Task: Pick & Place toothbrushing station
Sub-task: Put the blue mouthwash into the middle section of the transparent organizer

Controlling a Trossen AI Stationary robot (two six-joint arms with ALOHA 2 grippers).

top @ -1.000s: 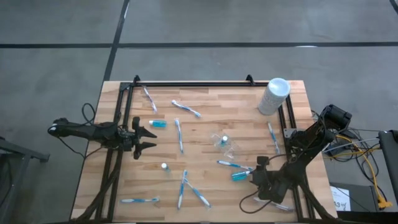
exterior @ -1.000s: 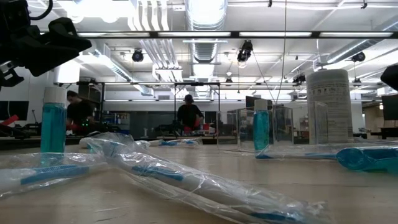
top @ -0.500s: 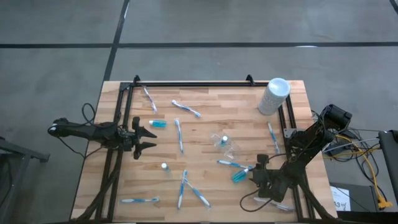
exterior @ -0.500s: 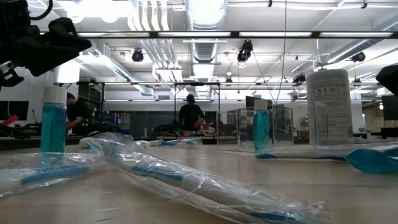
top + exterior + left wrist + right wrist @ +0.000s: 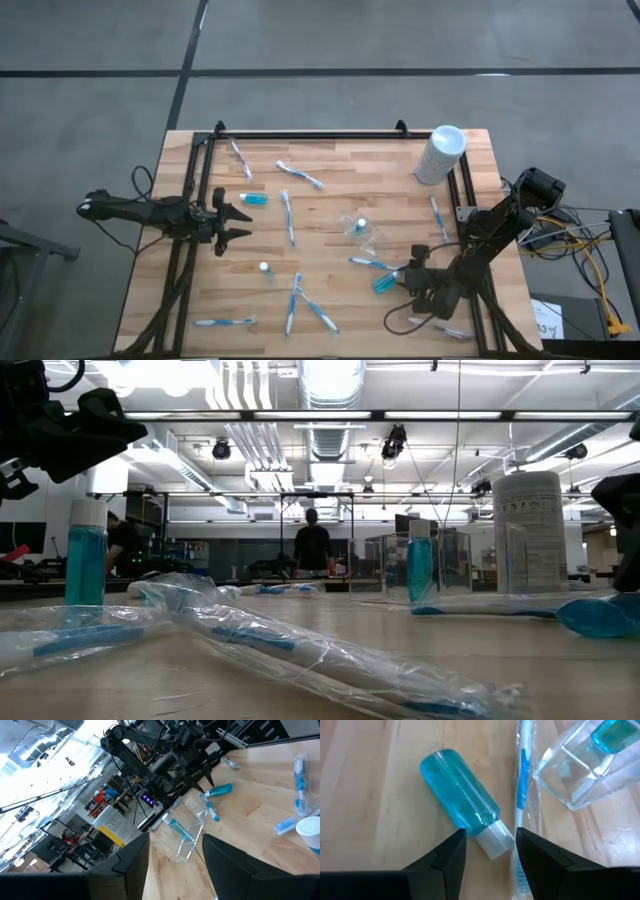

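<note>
While the right tool (image 5: 404,281) hovers with its jaws parted and empty at about 4 o'clock on the bench (image 5: 330,240), the blue tube (image 5: 461,802) lies on its side just ahead of the fingertips, its white cap (image 5: 494,838) nearest the tool and touching the wrapped toothbrush (image 5: 522,795) beside it. To take the tube cleanly, the jaws should straddle its blue body across the short width, above the cap, and descend squarely so that neither finger catches the toothbrush wrapper or the clear box (image 5: 580,765) just beyond it; judged from the wrist view, the tube is skewed to the jaw line, so a small wrist rotation is advisable first. Farther off, more toothbrushes and tubes lie scattered from the centre toward 12 o'clock. At 9 o'clock the left tool (image 5: 240,223) waits above the bench edge, jaws likewise parted and empty. At 1 o'clock stands the tall white cylinder (image 5: 441,153), well apart.
</note>
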